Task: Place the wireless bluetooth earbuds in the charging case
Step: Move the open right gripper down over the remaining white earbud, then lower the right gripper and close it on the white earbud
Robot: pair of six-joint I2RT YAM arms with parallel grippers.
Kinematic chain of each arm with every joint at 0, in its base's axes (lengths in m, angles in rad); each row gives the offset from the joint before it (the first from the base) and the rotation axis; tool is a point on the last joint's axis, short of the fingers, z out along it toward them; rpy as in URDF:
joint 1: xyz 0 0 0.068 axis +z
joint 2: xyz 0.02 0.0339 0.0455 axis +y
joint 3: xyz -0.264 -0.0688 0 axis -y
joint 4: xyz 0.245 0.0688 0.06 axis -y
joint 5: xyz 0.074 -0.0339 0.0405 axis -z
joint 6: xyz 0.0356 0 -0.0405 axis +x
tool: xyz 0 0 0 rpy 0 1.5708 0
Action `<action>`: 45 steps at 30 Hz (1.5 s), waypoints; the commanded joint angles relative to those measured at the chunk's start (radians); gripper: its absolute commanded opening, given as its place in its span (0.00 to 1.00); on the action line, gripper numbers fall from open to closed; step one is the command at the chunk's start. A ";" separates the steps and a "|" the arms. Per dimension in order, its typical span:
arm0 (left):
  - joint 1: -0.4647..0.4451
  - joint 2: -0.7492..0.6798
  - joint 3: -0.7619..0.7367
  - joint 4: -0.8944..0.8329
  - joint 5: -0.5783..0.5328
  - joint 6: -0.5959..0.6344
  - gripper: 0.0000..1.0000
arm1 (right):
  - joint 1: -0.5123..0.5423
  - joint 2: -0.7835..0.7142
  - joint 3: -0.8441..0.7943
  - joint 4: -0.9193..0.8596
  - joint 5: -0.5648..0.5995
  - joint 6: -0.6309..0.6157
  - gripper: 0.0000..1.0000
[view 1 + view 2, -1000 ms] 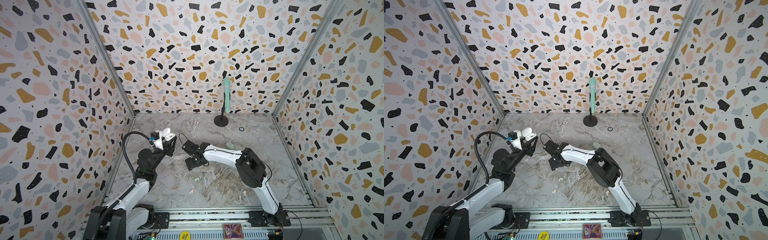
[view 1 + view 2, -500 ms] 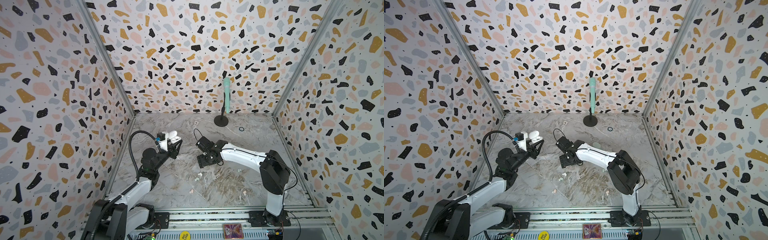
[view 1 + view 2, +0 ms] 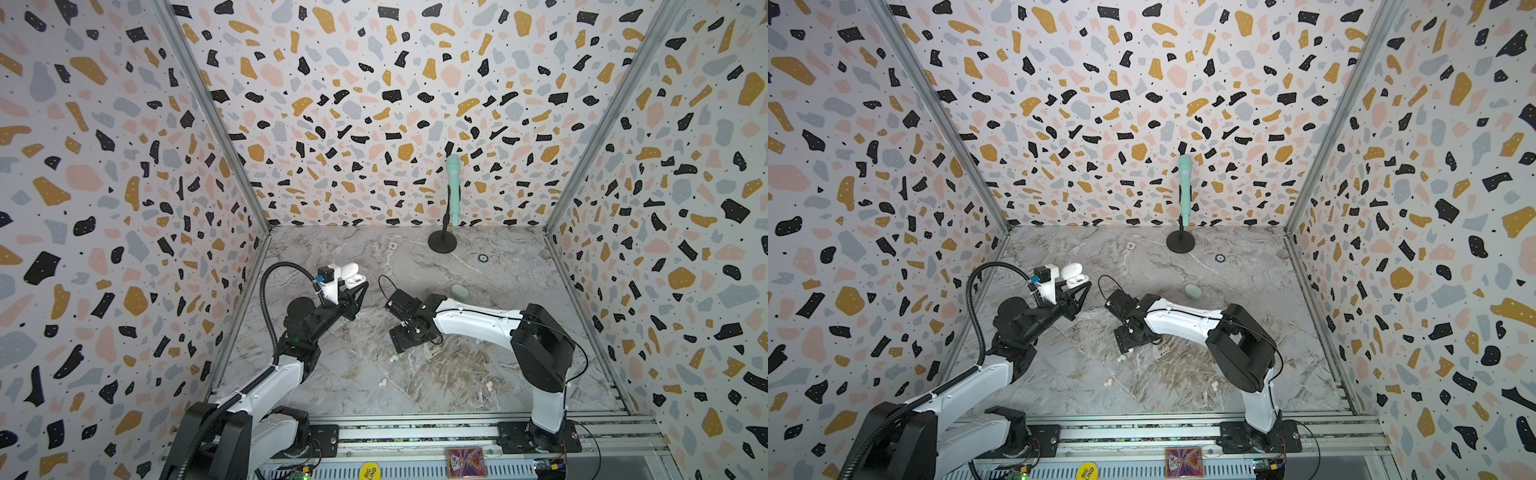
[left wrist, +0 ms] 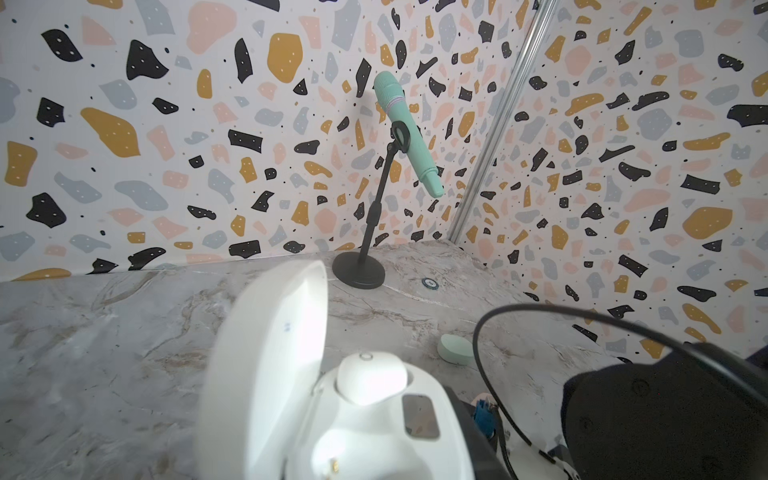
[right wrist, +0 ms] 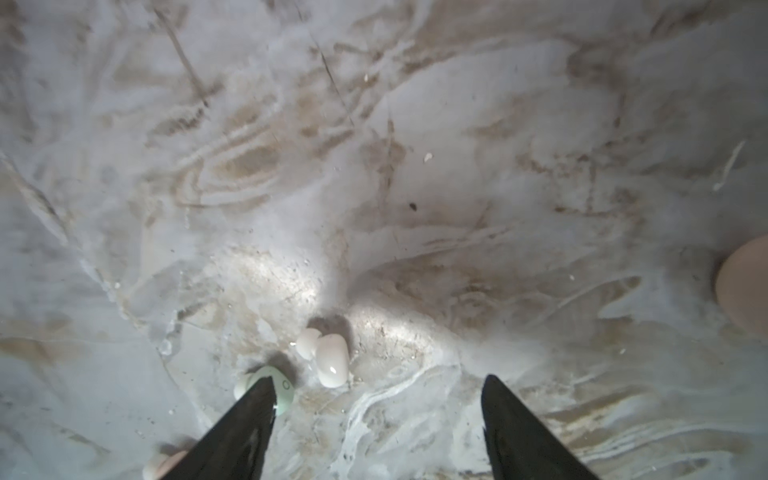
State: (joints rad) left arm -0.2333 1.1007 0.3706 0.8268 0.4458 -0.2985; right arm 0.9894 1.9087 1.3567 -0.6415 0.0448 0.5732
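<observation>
A white charging case [image 3: 351,276] [image 3: 1073,276] is held lid-open above the table, my left gripper [image 3: 356,296] shut on its base. In the left wrist view one white earbud [image 4: 370,378] sits in a socket of the case [image 4: 266,353]; the other socket is empty. My right gripper [image 3: 409,332] [image 5: 379,378] points down at the table, open and empty. Just past its fingertips lie a white earbud [image 5: 330,359] and a mint earbud [image 5: 282,386], the mint one partly hidden by a finger [image 5: 249,419]. Both top views show these earbuds [image 3: 392,358] [image 3: 1122,357] on the marble.
A shut mint case [image 3: 460,291] [image 4: 455,349] lies behind the right arm. Pink earbuds [image 3: 383,382] [image 3: 489,385] lie nearer the front. A mint microphone on a black stand [image 3: 441,241] stands at the back wall. A pale pink rounded thing [image 5: 744,286] shows at the right wrist view's edge.
My right gripper has moved right and toward the front, over the loose earbuds. The left gripper has shifted slightly right with the case.
</observation>
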 commanded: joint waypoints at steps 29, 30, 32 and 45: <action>-0.006 -0.002 -0.004 0.034 0.010 0.014 0.22 | 0.007 0.037 -0.031 0.012 0.187 -0.042 0.79; -0.006 -0.001 -0.004 0.034 0.011 0.015 0.22 | 0.005 0.040 -0.026 0.014 0.189 -0.045 0.79; -0.006 0.001 -0.003 0.035 0.010 0.015 0.22 | -0.002 0.047 -0.014 0.013 0.192 -0.050 0.79; -0.014 0.010 0.001 0.025 0.012 0.018 0.22 | -0.027 0.058 0.033 -0.007 0.169 -0.053 0.80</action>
State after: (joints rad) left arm -0.2382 1.1095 0.3706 0.8131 0.4480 -0.2985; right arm 0.9722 1.9739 1.3602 -0.6075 0.2131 0.5144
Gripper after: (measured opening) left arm 0.431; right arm 0.802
